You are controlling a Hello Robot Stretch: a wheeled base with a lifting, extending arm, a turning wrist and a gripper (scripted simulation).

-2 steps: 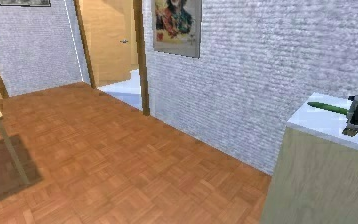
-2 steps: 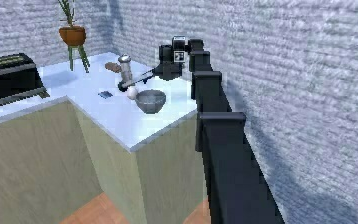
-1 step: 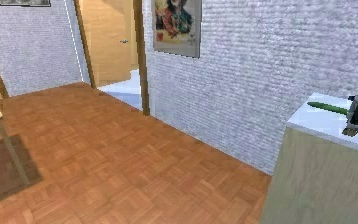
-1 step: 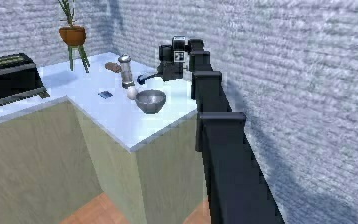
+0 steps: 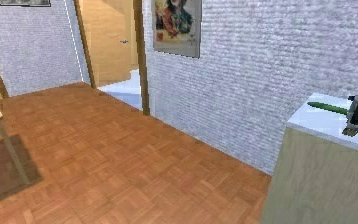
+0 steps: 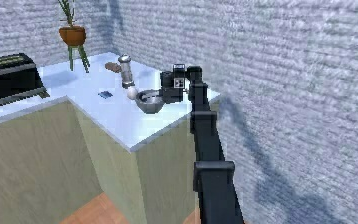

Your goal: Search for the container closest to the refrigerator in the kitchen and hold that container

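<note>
Bare wooden floor (image 5: 117, 150) lies open ahead up to a doorway (image 5: 125, 85). A grey wall (image 5: 257, 70) closes off the forward view's right, and the bench (image 5: 312, 175) corner juts in below it. On the bench top, a metal bowl (image 6: 149, 101) and a shaker (image 6: 126, 69) stand at the end effector (image 6: 162, 93). A toaster (image 6: 12, 80) and a potted plant (image 6: 74, 35) occupy the arm side view's left. A small blue item lies between toaster and bowl.

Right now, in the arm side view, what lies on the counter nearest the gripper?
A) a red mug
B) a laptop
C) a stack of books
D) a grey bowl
D: a rounded grey bowl lies on the white counter, and in the picture it shows just left of the gripper.
</note>
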